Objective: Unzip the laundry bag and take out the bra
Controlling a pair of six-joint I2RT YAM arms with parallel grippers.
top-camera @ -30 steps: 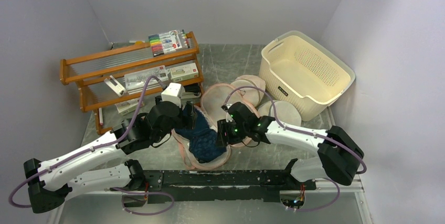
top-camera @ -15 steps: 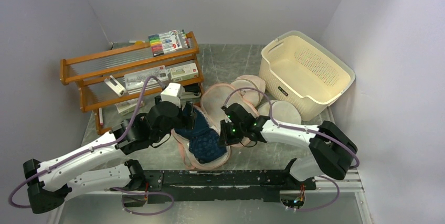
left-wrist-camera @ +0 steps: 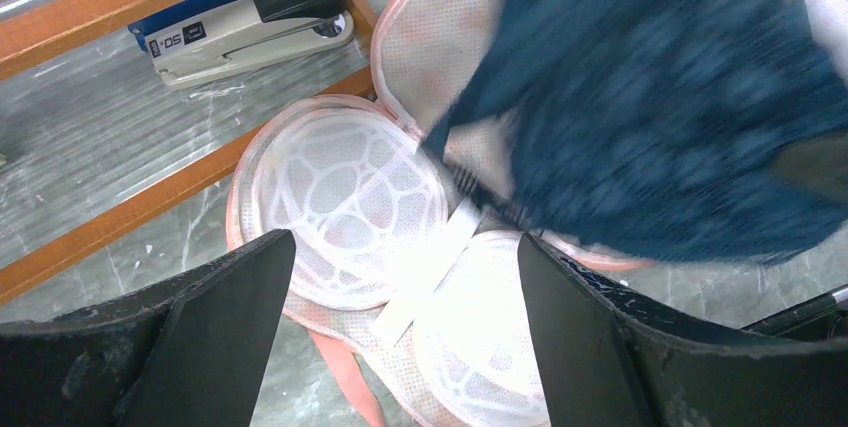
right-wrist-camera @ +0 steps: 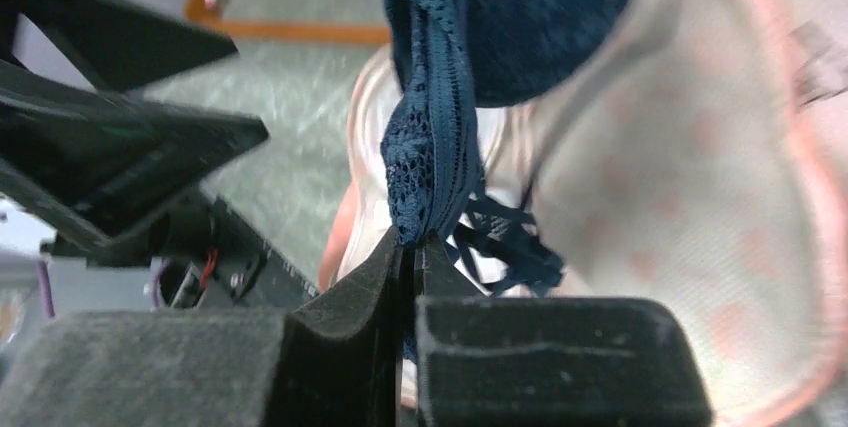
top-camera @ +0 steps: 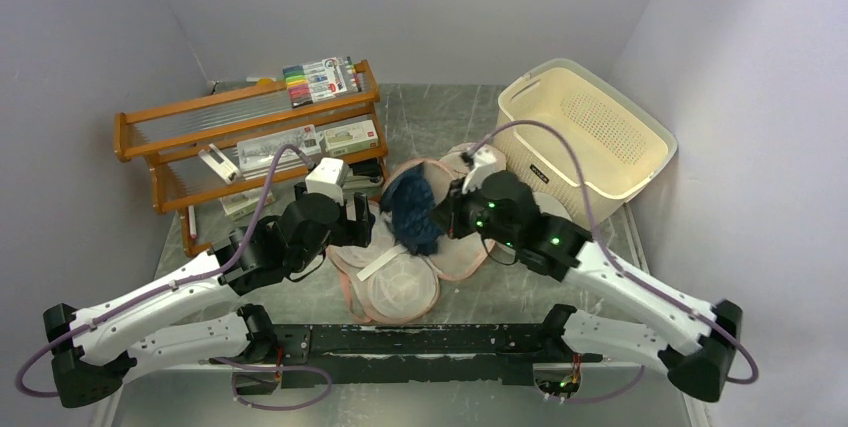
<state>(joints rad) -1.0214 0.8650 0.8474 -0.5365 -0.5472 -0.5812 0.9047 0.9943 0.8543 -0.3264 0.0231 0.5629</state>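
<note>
Now the right claw [right-wrist-camera: 412, 247] is pinched tight on the edge of the bra [top-camera: 412, 212] and holds it up in the air, over the far part of the bag [top-camera: 395, 287]. It grips only a thin bit of lace, so the blue cups hang down loose and can swing free.

The bag lies flat and wide open in the middle of the table [top-camera: 440, 117], between the two claws, with its white net inside showing.

The left claw [left-wrist-camera: 402, 242] hangs high over the bag's left side, fingers spread wide, nothing in them. I think it waits there so it can press the bag down if the bra snags.

A second ago the bra lay inside the bag, and the right claw was low at its right edge. Since then the right claw has gone up and back toward the basket [top-camera: 585, 137], and the bra has come up with it. The left claw has hardly moved.
</note>
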